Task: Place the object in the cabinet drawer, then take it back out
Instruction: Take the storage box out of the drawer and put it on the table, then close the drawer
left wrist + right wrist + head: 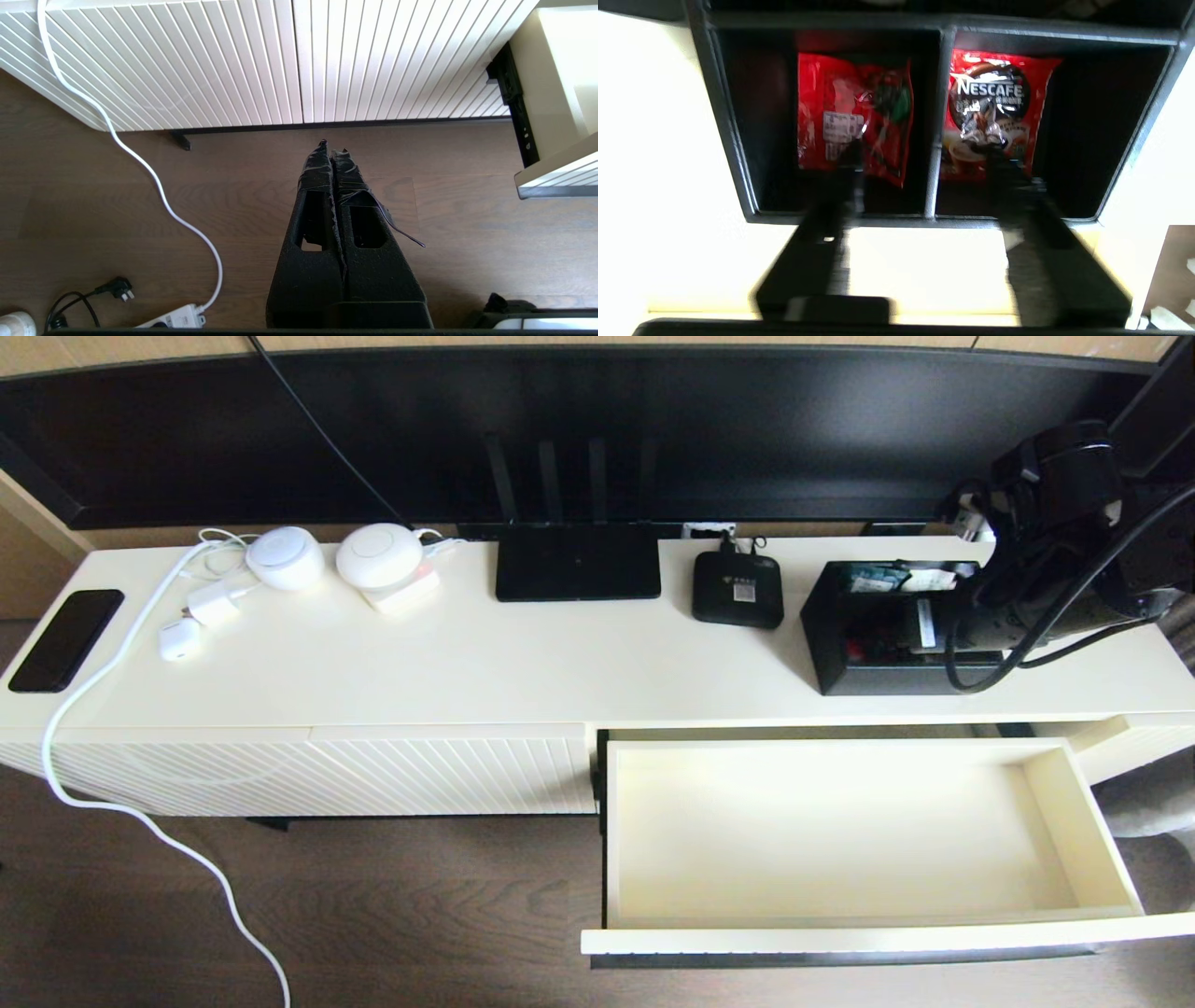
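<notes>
The black organiser box [868, 649] stands on the cabinet top at the right, just behind the pulled-out cream drawer [840, 831], whose inside holds nothing. My right arm [1055, 513] reaches down over the box's right part. In the right wrist view my right gripper [924, 161] is open; its fingers straddle the divider [934, 116] between the two square compartments, one finger over each. A red packet [854, 116] lies in one compartment and a red Nescafe packet [994, 107] in the other. My left gripper [332, 147] is shut and empty, low over the floor before the cabinet.
On the cabinet top are a flat black router [577, 569], a small black device [738, 588], two white round devices [378, 555], chargers and a phone [65, 639]. A white cable [93, 709] hangs down the ribbed panel [373, 775] to a power strip [173, 317].
</notes>
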